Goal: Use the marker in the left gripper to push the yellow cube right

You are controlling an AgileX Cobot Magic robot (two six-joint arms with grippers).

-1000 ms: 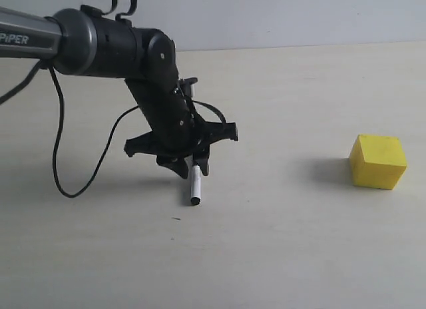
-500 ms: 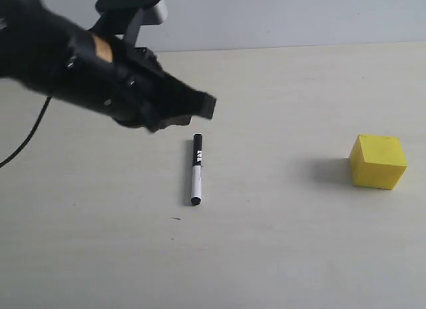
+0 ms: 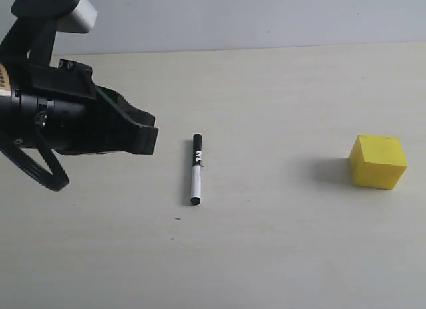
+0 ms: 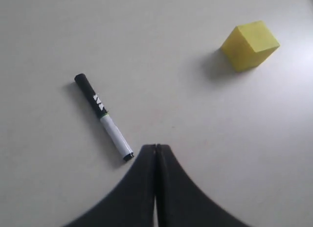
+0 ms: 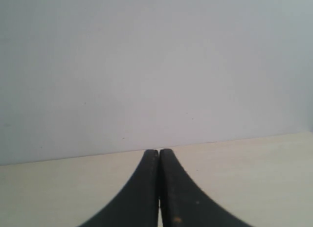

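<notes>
The left gripper (image 4: 156, 147) is clenched on nothing: its wrist view shows the two black fingers (image 4: 139, 188) pressed flat together with only a thin seam between them. The exterior view cannot confirm that, since there the claw (image 3: 146, 137) appears only as a dark blunt mass pointing right, with a pale grey camera block (image 3: 74, 13) above it and a loop of black cable (image 3: 40, 172) below. The marker (image 3: 196, 170) lies free on the table (image 3: 279, 256), just to the right of the claw and not touching it. In the exterior view its long axis runs almost straight away from the camera. The black cap end is farther off, the white barrel is nearer, and the small black tip is nearest. In the left wrist view the marker (image 4: 103, 117) lies on a diagonal, its tip end closest to the fingertips but apart from them. White lettering sits on the black section, too small to read in either view. The yellow cube (image 3: 378, 161) rests well to the right of the marker, with bare table between them; the left wrist view also shows the yellow cube (image 4: 249, 44), beyond the fingertips. Only the right wrist view shows the right gripper (image 5: 158, 151), likewise clamped shut and empty, facing a plain grey wall (image 5: 146, 65) past the table's far edge.
</notes>
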